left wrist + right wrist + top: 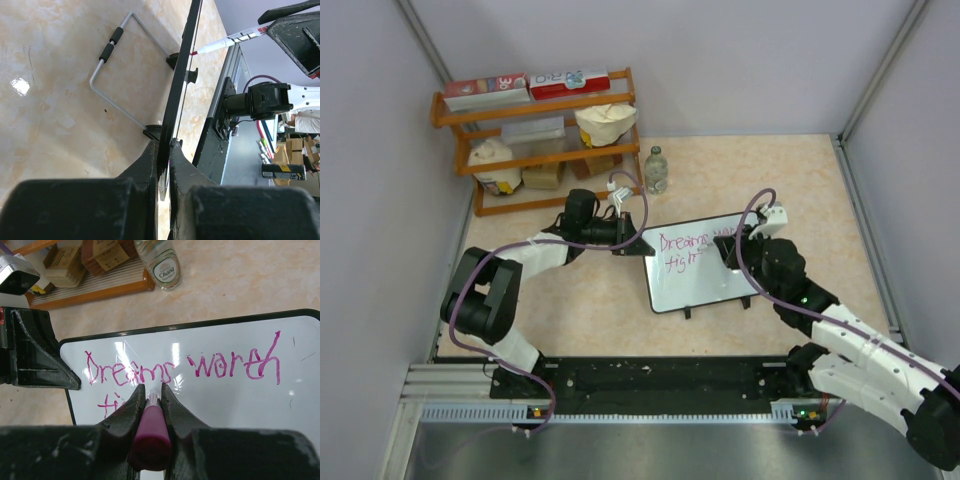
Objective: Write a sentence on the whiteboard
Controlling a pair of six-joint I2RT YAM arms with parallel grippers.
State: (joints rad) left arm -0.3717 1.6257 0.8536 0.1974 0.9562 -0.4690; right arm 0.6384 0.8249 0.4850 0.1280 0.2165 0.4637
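Your left gripper (625, 243) is clamped on the left edge of the whiteboard (705, 285). In the left wrist view its two fingers (150, 160) pinch the thin black frame (177, 95) edge-on. The board stands tilted near the middle of the worktop (610, 310), propped from behind on a bent wire stand (112, 80).

Your right gripper (732, 250) is clenched on a marker (150, 432) (magenta barrel, seen end-on between the jaws), and it hovers over the right half of the board. From the left wrist view the marker's red tip (194, 52) sits right at the board face, though you cannot tell whether it actually presses.

The sentence (180, 370) runs in pink-magenta across the upper part of the board. The top line reads "Dreams worth". Below it, at the left, a second line reads "figh" so far.

Beyond the board a clear plastic bottle (656, 170) stands upright beside a wooden rack (540, 150) holding boxes and bags.
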